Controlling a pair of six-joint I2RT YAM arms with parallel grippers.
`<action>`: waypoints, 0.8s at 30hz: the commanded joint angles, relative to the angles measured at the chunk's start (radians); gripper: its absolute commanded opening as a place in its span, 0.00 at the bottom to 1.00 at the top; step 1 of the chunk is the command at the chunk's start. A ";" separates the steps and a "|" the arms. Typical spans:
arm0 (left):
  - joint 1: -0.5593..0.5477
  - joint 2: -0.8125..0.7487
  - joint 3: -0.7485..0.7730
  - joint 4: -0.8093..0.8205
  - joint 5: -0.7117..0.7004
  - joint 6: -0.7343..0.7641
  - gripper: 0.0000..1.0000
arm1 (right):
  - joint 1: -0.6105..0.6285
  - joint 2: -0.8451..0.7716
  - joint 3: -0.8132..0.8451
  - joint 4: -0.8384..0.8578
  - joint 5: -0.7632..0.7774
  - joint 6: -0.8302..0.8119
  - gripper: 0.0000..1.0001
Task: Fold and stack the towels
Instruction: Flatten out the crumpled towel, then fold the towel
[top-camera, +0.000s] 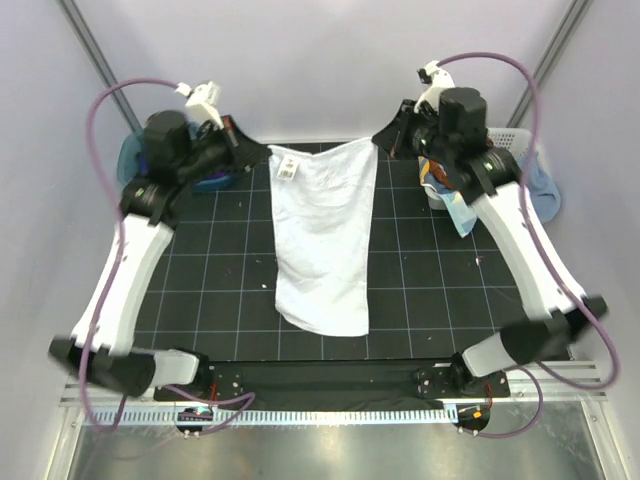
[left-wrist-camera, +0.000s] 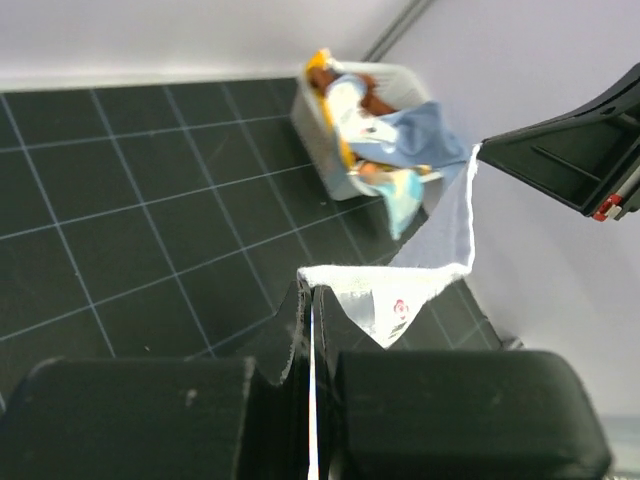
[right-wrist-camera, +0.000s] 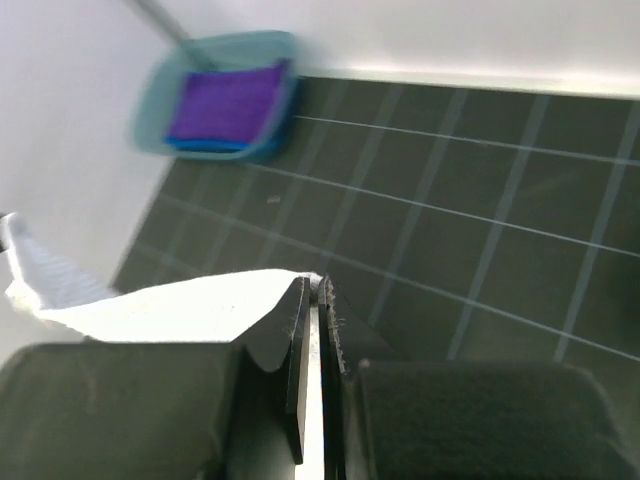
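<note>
white towel is stretching between left gripper and right gripper, with its far edge lifted and its near end appearing to rest on the mat. its long axis is running far to near down the middle of the mat, and the short far edge is spanning side to side between the two grippers. left gripper is clenching the far left corner, the one carrying the label, and right gripper is clenching the far right corner. in each wrist view the cloth is showing pinched between closed fingers. each gripper is sitting at its own corner, so neither is nearer than the other. the free near edge is lying toward the robot from both grippers, so the coming fold is likely calling for the held edge to be carried that way to meet it. tub, with a purple towel on a blue towel, is sitting at the far left. basket is sitting at the far right.
</note>
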 joint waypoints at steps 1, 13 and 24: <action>0.033 0.230 0.033 0.155 -0.018 -0.030 0.00 | -0.108 0.169 0.055 0.079 -0.023 -0.021 0.01; 0.077 0.886 0.448 0.261 0.059 -0.035 0.00 | -0.216 0.686 0.311 0.145 -0.052 -0.007 0.01; 0.077 0.784 0.182 0.338 -0.010 0.031 0.00 | -0.210 0.580 -0.006 0.262 -0.066 0.019 0.01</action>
